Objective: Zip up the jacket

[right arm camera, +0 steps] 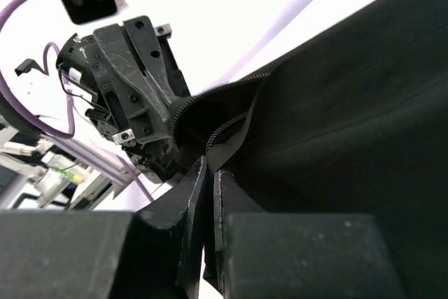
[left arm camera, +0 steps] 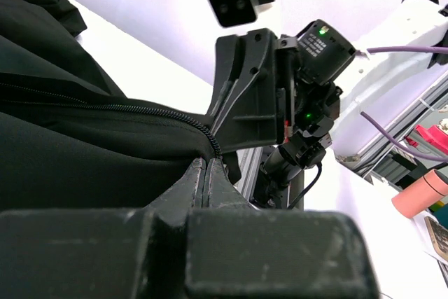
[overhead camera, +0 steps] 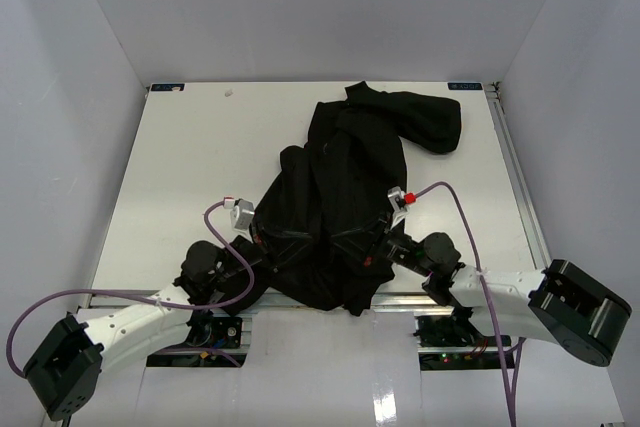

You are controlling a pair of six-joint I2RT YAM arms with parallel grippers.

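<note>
The jacket (overhead camera: 345,177) lies crumpled on the white worktop (overhead camera: 180,167). Its long axis runs on a slant from the middle of the near edge up toward the far right corner. The hem end sits at the near edge between the two arms, and a bunched fold of black cloth, sleeve or hood I cannot tell, lies at the far right end. The left arm (overhead camera: 130,319) reaches in from the near left, and the left jaws are clenched on the jacket's lower front edge, with fabric pinched between the closed tips. In the left wrist view the zipper (left arm camera: 140,108) runs almost level from the left straight to those tips. The right arm (overhead camera: 500,292) comes in from the near right, and the right jaws are likewise clamped tight on the hem fabric just beside the left ones, the two facing each other closely. In the right wrist view two rows of zipper teeth (right arm camera: 210,96) curve apart just above the tips, not joined there.
</note>
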